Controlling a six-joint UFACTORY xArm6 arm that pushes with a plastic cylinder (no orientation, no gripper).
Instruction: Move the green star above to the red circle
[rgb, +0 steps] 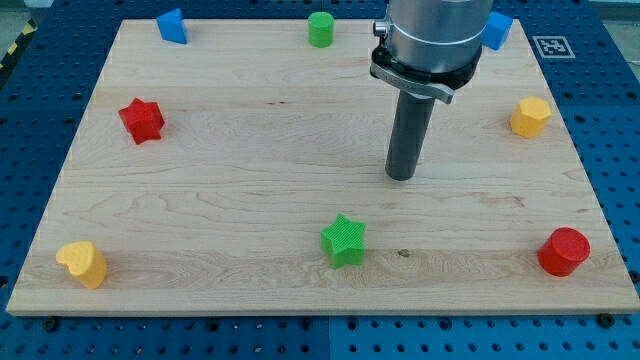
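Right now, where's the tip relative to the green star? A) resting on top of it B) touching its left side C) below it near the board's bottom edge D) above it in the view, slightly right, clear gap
D: my tip sits toward the view's top and a little right of the green star, with bare board between them; no contact. The red circle lies far to the view's right.

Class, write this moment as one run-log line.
my tip: above green star, apart | red circle: bottom right corner | star not yet moved
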